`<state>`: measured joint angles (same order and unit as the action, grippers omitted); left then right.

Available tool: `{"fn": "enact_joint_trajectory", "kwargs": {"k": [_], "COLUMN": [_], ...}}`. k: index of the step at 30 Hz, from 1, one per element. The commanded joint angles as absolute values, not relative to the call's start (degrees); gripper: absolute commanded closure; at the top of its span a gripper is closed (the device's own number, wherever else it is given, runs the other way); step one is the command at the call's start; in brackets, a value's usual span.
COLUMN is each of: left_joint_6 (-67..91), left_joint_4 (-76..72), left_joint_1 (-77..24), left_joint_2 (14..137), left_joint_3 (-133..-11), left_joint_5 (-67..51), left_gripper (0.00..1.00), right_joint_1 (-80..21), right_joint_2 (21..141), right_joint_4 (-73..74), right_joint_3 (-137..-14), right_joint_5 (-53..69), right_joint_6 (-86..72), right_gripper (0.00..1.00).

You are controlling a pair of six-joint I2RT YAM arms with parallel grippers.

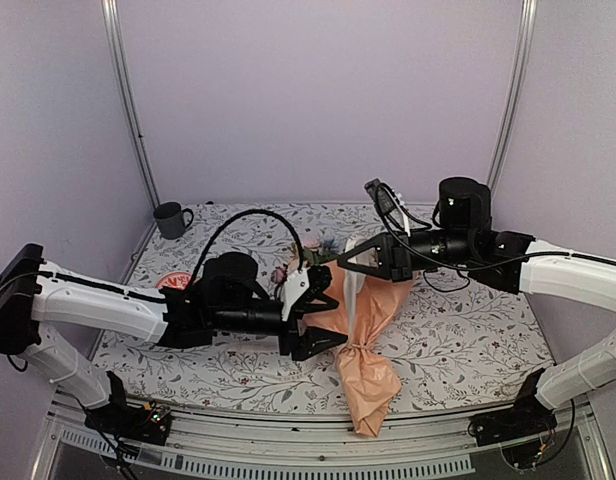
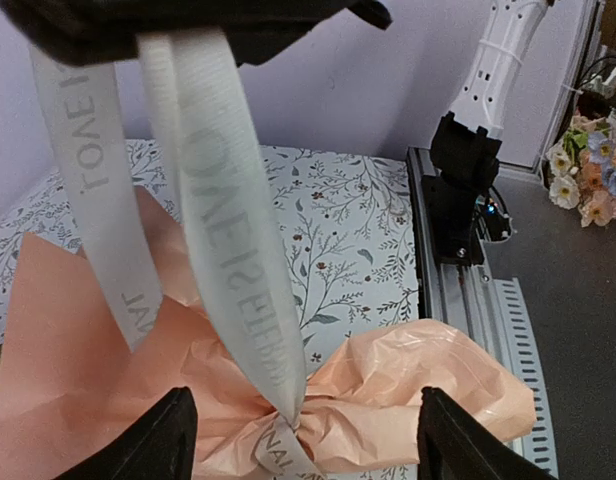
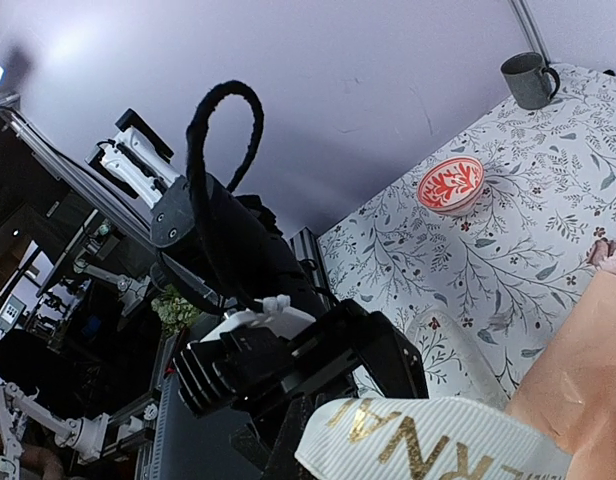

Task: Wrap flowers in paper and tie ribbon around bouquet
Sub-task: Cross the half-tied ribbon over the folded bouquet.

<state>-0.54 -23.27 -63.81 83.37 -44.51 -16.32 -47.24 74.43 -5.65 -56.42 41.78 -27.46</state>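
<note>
Left gripper (image 2: 308,440) is sitting wide open, fingers (image 2: 168,440) spread in the air above the cinched neck of the bouquet (image 1: 360,330) and not gripping anything. The right gripper (image 1: 351,262) is clamped on the ribbon (image 2: 228,230), holding both cream strands up above the paper (image 2: 78,340) while the lower end is looping round that pinched waist. The bouquet's lying on the leaf-print tablecloth (image 1: 468,330), flowers (image 1: 306,252) pointing toward the back wall and the paper tail poking out over the near edge, with a red-and-white dish (image 3: 451,183) and a grey mug (image 1: 171,218) sitting off to the left.
</note>
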Motion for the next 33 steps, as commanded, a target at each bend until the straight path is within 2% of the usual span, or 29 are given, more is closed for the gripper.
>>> {"fn": "enact_joint_trajectory", "kwargs": {"k": [1, 6, 10, 12, 15, 18, 19, 21, 24, 29, 33], "left_joint_6": [1.53, 2.32, 2.98, 2.99, 3.00, 3.61, 3.94, 4.58, 5.31, 8.22, 9.39], "left_joint_4": [-32.90, -33.28, -34.00, -33.42, -33.61, -34.48, -35.42, -37.32, -38.23, -40.83, -41.92], "left_joint_1": [-65.91, -65.96, -66.18, -66.15, -66.16, -66.17, -66.17, -66.08, -66.04, -66.02, -66.14], "left_joint_2": [86.91, 88.52, 89.21, 89.67, 89.98, 89.56, 89.18, 88.09, 87.41, 88.53, 88.94], "left_joint_3": [-46.44, -47.82, -47.48, -47.79, -48.18, -48.05, -47.35, -45.54, -43.78, -42.49, -42.51], "left_joint_5": [-13.23, -12.22, -12.45, -12.00, -12.54, -12.95, -12.37, -10.35, -7.71, -9.41, -10.20], "left_gripper": [0.31, 0.52, 0.61, 0.73, 1.00, 1.00, 1.00, 1.00, 1.00, 1.00, 1.00], "right_joint_1": [-47.63, -47.57, -47.56, -47.58, -47.58, -47.61, -47.57, -47.60, -47.62, -47.55, -47.55], "right_joint_2": [74.60, 74.48, 74.14, 74.34, 74.51, 74.60, 74.62, 74.63, 73.16, 68.37, 67.63], "right_joint_4": [-9.98, -11.13, -11.21, -11.22, -11.17, -10.19, -8.49, -3.02, 2.62, -0.98, -6.36], "right_joint_3": [-54.84, -53.40, -52.69, -52.59, -52.54, -52.00, -51.95, -51.87, -49.15, -38.77, -32.80], "right_joint_5": [41.49, 41.84, 41.96, 42.23, 42.29, 41.72, 40.84, 37.82, 33.51, 34.31, 34.70], "right_joint_6": [-29.32, -30.12, -30.06, -30.06, -30.06, -29.96, -29.89, -28.70, -27.17, -30.12, -32.61], "right_gripper": [1.00, 1.00, 1.00, 1.00, 1.00, 0.99, 0.94, 0.77, 0.66, 0.57, 0.56]}}
